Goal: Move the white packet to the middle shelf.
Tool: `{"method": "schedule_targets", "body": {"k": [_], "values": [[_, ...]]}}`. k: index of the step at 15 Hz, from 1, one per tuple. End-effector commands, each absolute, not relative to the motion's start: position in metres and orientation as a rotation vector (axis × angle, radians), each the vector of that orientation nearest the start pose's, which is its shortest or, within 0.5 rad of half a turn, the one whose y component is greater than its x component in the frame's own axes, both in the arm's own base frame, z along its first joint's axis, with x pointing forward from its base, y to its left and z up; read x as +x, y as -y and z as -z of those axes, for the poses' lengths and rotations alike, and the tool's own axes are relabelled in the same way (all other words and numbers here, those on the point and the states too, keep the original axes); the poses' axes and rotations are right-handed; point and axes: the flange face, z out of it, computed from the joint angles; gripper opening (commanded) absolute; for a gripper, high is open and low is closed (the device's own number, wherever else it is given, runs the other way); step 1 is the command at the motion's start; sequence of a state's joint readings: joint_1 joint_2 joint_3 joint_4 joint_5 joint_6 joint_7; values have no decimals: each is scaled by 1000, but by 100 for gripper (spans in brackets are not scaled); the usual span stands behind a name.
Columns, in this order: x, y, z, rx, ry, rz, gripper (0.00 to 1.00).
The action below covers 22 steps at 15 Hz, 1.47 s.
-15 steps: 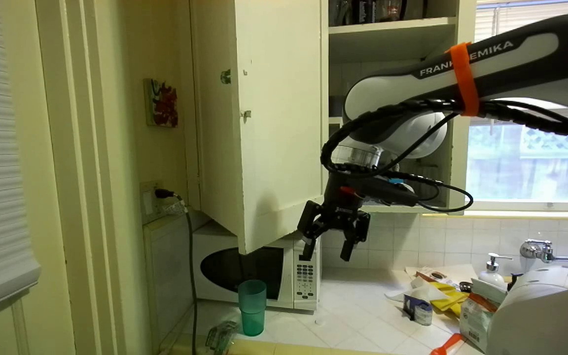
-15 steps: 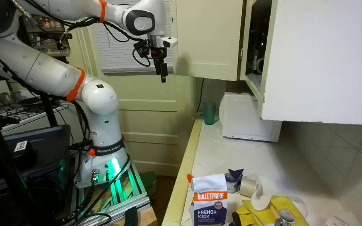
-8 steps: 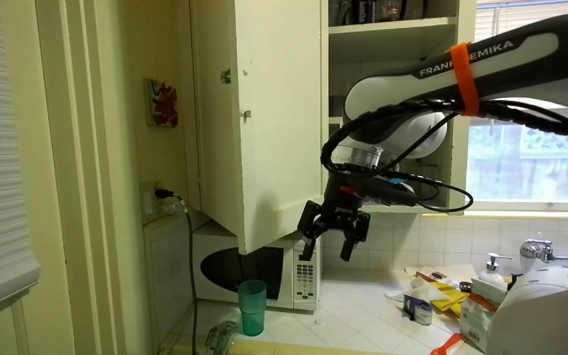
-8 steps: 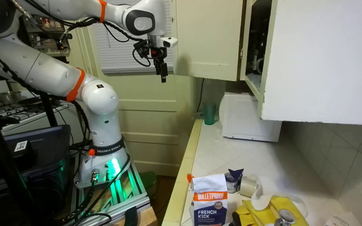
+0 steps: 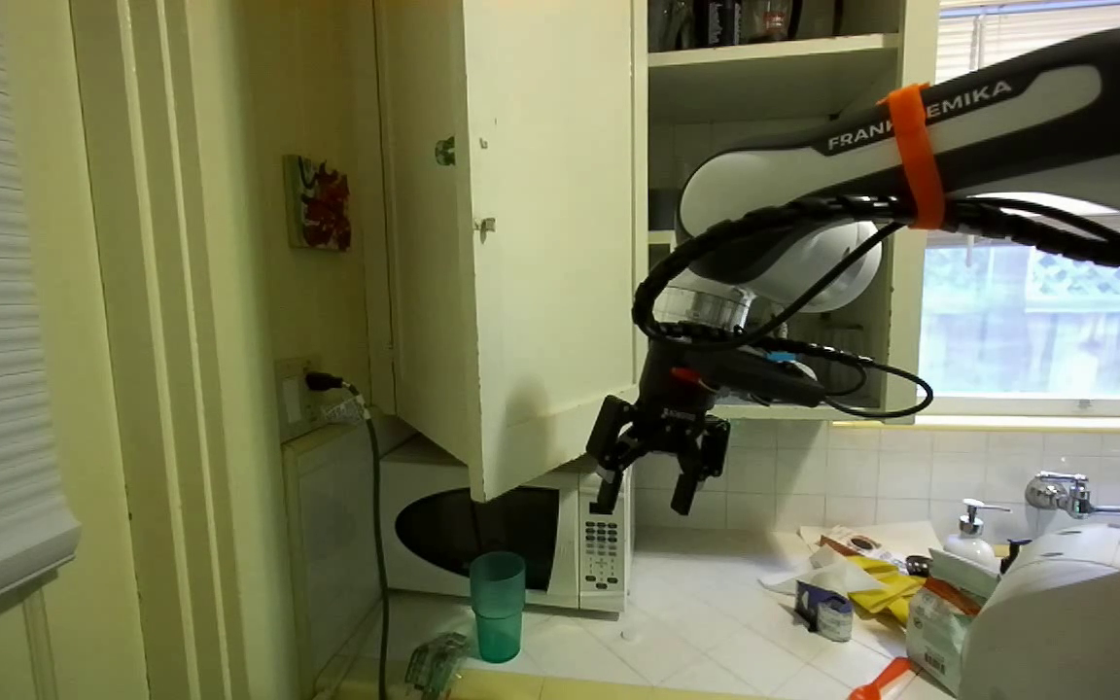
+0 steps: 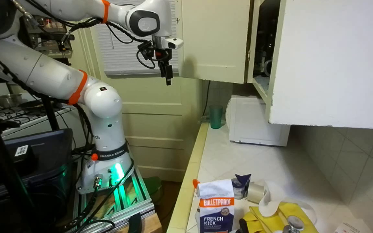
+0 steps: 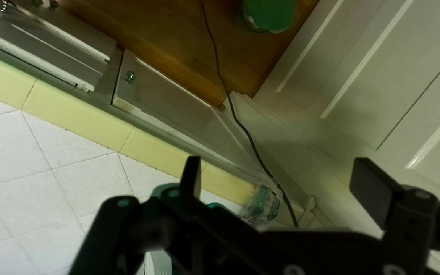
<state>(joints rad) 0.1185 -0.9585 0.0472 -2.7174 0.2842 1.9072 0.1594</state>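
Note:
The white packet [image 6: 216, 191], with an orange band and dark blue lower half, stands upright near the counter's front edge in an exterior view. Its back, with a barcode, shows in an exterior view [image 5: 934, 632], partly cut off by the white robot body. The open cabinet's shelves show in an exterior view; the upper shelf board [image 5: 774, 56] is plain, while the middle shelf edge [image 5: 659, 236] is mostly hidden behind the arm. My gripper [image 5: 645, 496] is open and empty, pointing down in front of the cabinet door, far from the packet. Its spread fingers [image 7: 372, 191] also show in the wrist view.
The open cabinet door [image 5: 555, 243] hangs close beside the gripper. A white microwave [image 5: 604, 544] and a green cup [image 5: 498, 608] stand on the counter below. A yellow cloth [image 6: 283, 216], a small blue-and-white container [image 6: 239, 187] and an orange utensil [image 5: 881, 678] lie near the packet.

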Motion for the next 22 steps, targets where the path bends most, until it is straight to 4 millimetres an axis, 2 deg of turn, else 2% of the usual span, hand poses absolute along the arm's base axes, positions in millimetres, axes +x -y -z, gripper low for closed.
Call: {"method": "schedule_targets", "body": {"k": [1,15,18,22], "values": [[278,-68,-501,-2879,-122,159,100],[278,-68,-501,-2879,-122,159,100],[296,-47,-493,-2874,-222,181,100],[322,-17,-488,-2877,-350,335,100]]}}
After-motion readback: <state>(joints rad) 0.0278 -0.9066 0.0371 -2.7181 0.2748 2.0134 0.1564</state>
